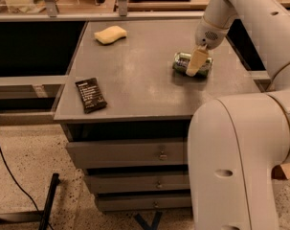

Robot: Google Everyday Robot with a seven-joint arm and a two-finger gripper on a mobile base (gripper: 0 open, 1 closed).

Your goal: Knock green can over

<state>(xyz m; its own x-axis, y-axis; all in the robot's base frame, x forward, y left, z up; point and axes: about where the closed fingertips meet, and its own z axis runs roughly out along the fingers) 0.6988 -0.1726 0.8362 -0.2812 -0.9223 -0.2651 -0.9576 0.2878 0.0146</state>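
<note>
The green can lies on its side on the grey table, right of the middle, with its silver top rim pointing left. My gripper comes down from the white arm and straddles the can. One pale finger crosses the can's front side; the other is hidden behind the can. The gripper is opening around the can.
A yellow sponge lies at the table's far left. A flat black snack wrapper lies near the front left edge. Drawers sit under the tabletop. My white base fills the lower right. A cable runs over the floor at left.
</note>
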